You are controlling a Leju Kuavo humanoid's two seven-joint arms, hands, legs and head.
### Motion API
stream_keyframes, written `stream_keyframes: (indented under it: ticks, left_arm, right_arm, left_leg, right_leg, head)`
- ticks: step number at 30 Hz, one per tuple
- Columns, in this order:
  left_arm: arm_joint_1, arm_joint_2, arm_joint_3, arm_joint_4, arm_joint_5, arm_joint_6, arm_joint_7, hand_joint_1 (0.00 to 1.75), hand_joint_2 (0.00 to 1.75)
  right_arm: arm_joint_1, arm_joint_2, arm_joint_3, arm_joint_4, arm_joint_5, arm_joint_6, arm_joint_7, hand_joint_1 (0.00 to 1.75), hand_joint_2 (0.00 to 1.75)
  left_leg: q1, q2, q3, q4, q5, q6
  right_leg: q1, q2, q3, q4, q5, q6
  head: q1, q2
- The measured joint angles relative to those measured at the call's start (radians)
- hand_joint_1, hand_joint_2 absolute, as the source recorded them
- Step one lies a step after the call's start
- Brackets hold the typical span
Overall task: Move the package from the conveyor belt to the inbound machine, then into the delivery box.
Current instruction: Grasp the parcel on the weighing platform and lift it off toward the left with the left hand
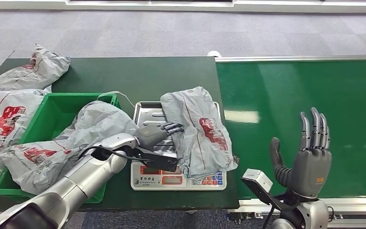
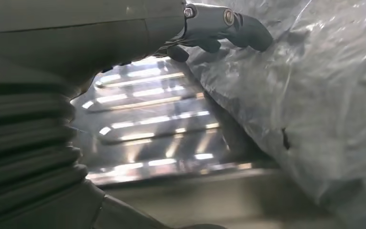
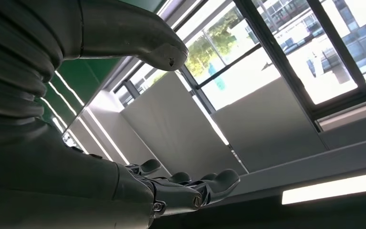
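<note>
A grey plastic package [image 1: 202, 131] with red print lies on the steel tray [image 1: 145, 112] of the weighing machine [image 1: 171, 180], draping over the tray's right side. My left hand [image 1: 159, 132] reaches across the tray with its fingers stretched out, their tips touching the package's left edge. In the left wrist view the fingertips [image 2: 228, 24] rest against the crinkled package [image 2: 314, 105] above the ribbed tray [image 2: 157, 119]. My right hand [image 1: 307, 152] is raised over the green conveyor belt [image 1: 305, 95], fingers upright and spread, holding nothing. The right wrist view shows that hand [image 3: 181, 186] against windows.
A green box [image 1: 52, 112] stands left of the machine with a grey package [image 1: 90, 131] lying over its rim. Two more packages [image 1: 33, 69] [image 1: 2, 119] lie at the table's left end. The belt's metal rail [image 1: 295, 58] runs along the far side.
</note>
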Motion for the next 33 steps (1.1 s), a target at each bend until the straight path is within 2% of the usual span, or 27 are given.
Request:
stream_keyframes:
  ticks: [6, 12, 15, 16, 17, 19, 21, 33]
  left_arm:
    - [-0.027, -0.101, -0.046, 0.093, 0.043, 0.029, -0.014, 0.00, 1.75]
    - [-0.048, -0.138, -0.065, 0.129, 0.068, 0.036, -0.012, 0.00, 1.75]
    - [-0.052, -0.157, -0.068, 0.140, 0.094, 0.055, -0.020, 0.00, 0.44]
    - [-0.054, -0.165, -0.068, 0.143, 0.102, 0.060, -0.022, 0.00, 0.44]
    - [-0.056, -0.174, -0.069, 0.146, 0.110, 0.063, -0.023, 0.00, 0.87]
    - [-0.058, -0.187, -0.069, 0.152, 0.120, 0.065, -0.024, 0.87, 1.75]
    - [-0.059, -0.195, -0.072, 0.158, 0.125, 0.066, -0.027, 1.75, 1.75]
    - [-0.064, -0.199, -0.089, 0.162, 0.120, 0.115, -0.037, 1.75, 1.75]
  right_arm:
    - [-0.025, 0.012, 0.000, 0.025, -0.009, -0.001, -0.010, 0.00, 1.75]
    - [-0.037, 0.018, 0.000, 0.045, -0.010, -0.001, -0.014, 0.00, 1.75]
    - [-0.050, 0.024, 0.000, 0.060, -0.012, 0.002, -0.017, 0.00, 1.75]
    - [-0.057, 0.027, 0.000, 0.067, -0.012, 0.003, -0.017, 0.00, 1.75]
    - [-0.063, 0.030, 0.000, 0.074, -0.012, 0.003, -0.018, 0.00, 1.75]
    - [-0.071, 0.037, 0.000, 0.086, -0.011, 0.005, -0.018, 0.00, 1.75]
    - [-0.076, 0.043, 0.000, 0.092, -0.007, 0.009, -0.017, 0.00, 1.75]
    - [-0.075, 0.051, 0.000, 0.095, 0.001, 0.028, -0.016, 0.00, 1.75]
  left_leg:
    - [0.000, -0.002, -0.001, 0.000, 0.000, 0.000]
    - [0.000, -0.002, -0.001, 0.000, 0.000, 0.000]
    - [0.000, -0.002, -0.001, 0.000, 0.000, 0.000]
    - [0.000, -0.002, -0.001, 0.000, 0.000, 0.000]
    - [0.000, -0.002, -0.001, 0.000, 0.000, 0.000]
    - [0.000, -0.002, -0.001, 0.000, 0.000, 0.000]
    - [0.000, -0.002, -0.001, 0.000, 0.000, 0.000]
    - [0.000, -0.002, -0.001, 0.000, 0.000, 0.000]
  right_leg:
    - [0.000, -0.001, 0.000, 0.000, 0.000, 0.000]
    - [0.000, -0.001, 0.000, 0.000, 0.000, 0.000]
    - [0.000, -0.001, 0.000, 0.000, 0.000, 0.000]
    - [0.000, -0.001, 0.000, 0.000, 0.000, 0.000]
    - [0.000, -0.001, 0.000, 0.000, 0.000, 0.000]
    - [0.000, -0.001, 0.000, 0.000, 0.000, 0.000]
    - [0.000, -0.001, 0.000, 0.000, 0.000, 0.000]
    - [0.000, -0.001, 0.000, 0.000, 0.000, 0.000]
  head:
    - [0.000, 0.000]
    - [0.000, 0.000]
    - [0.000, 0.000]
    - [0.000, 0.000]
    - [0.000, 0.000]
    - [0.000, 0.000]
    - [0.000, 0.000]
    - [0.000, 0.000]
